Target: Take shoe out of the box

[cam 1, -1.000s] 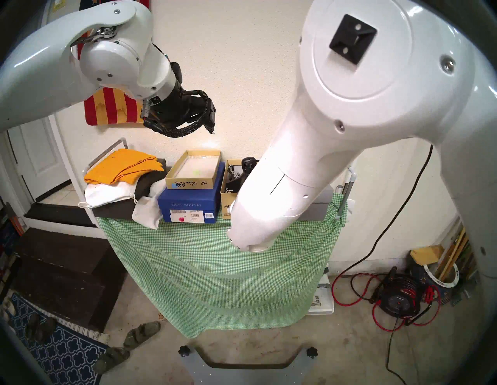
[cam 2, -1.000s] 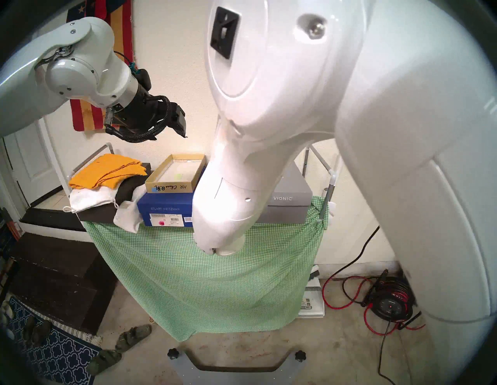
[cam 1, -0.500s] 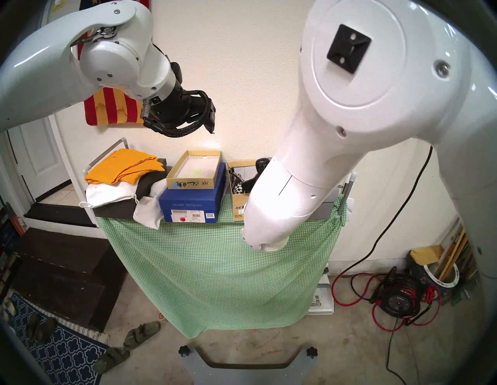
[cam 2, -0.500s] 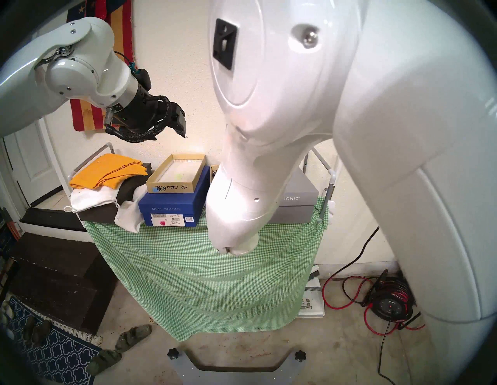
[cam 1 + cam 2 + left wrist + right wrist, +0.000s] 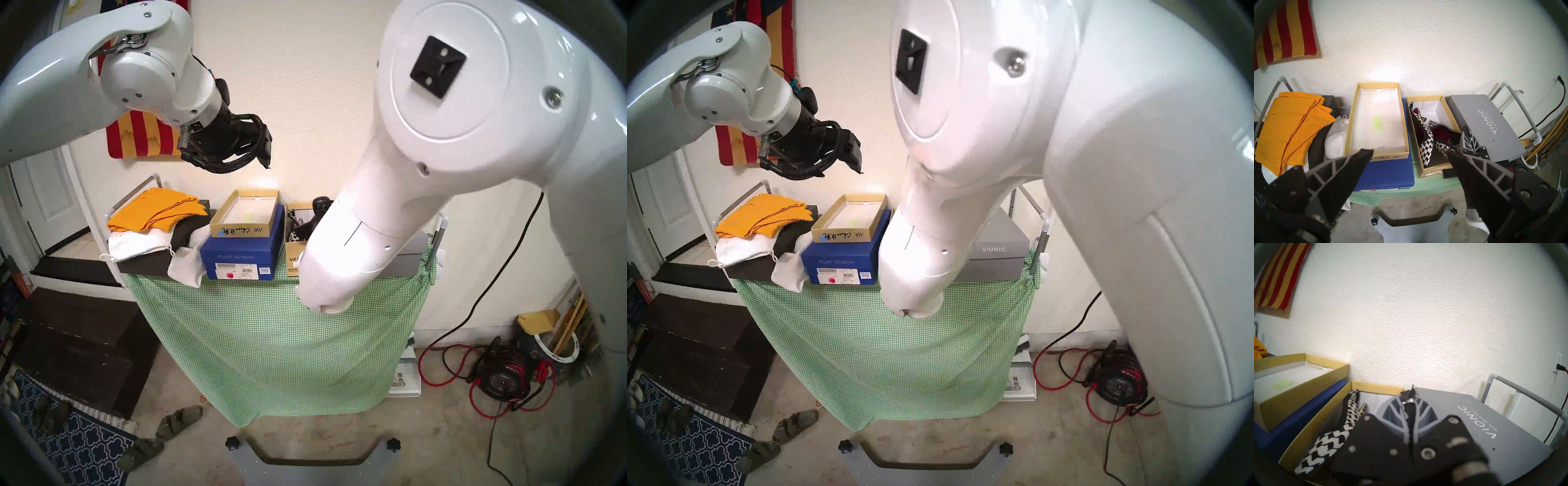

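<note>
The deep tan box (image 5: 1423, 98) stands between a blue box and a grey box; its "HR" front shows in the head view (image 5: 292, 259). Two black-and-white houndstooth shoes (image 5: 1428, 147) lie inside, also seen in the right wrist view (image 5: 1328, 443). My right gripper (image 5: 1412, 394) is shut over the box's right wall (image 5: 1466, 130), with a thin black strap and a small metal buckle pinched between its fingers. The strap seems to belong to the right shoe (image 5: 1435, 123). My left gripper (image 5: 1409, 151) is open and empty, held high above the table (image 5: 264, 152).
A shallow tan lid (image 5: 1352, 118) lies on the blue Stuart Weitzman box (image 5: 237, 258). The grey VIONIC box (image 5: 1483, 127) touches the tan box's right side. A yellow cloth (image 5: 156, 210) and white bags lie at the left. The wall stands close behind the green checked table (image 5: 271, 322).
My right arm swung right, then a little back left, and the tan box slid right with it. The left arm has not moved.
</note>
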Controlling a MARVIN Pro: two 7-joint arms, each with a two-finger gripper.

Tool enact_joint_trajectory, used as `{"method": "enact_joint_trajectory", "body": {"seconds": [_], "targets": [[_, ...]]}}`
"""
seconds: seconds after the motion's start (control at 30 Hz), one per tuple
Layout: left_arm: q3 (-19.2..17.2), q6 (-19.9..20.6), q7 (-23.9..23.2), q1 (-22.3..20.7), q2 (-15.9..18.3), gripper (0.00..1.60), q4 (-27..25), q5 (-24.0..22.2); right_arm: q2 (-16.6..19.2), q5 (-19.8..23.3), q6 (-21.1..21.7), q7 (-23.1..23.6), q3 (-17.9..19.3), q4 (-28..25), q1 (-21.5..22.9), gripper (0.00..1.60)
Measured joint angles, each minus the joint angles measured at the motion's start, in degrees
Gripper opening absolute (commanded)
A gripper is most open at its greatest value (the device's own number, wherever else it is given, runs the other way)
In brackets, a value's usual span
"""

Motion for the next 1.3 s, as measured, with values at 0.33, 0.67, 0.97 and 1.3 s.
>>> {"method": "enact_joint_trajectory", "body": {"seconds": [0.33, 0.67, 0.97, 1.3], "targets": [[0.0, 0.0, 0.0, 0.0, 0.0, 1.6, 0.0, 0.0, 0.0, -1.2, 0.0, 0.0, 1.0, 2.5, -0.8, 0.0], [0.0, 0.0, 0.0, 0.0, 0.0, 1.6, 0.0, 0.0, 0.0, -2.1, 0.0, 0.0, 1.4, 2.8, 0.3, 0.0], [0.0, 0.0, 0.0, 0.0, 0.0, 1.6, 0.0, 0.0, 0.0, -1.9, 0.1, 0.0, 1.1, 2.7, 3.2, 0.0], [0.0, 0.0, 0.0, 0.0, 0.0, 1.6, 0.0, 0.0, 0.0, -0.7, 0.1, 0.0, 0.3, 2.5, 4.7, 0.0]]}}
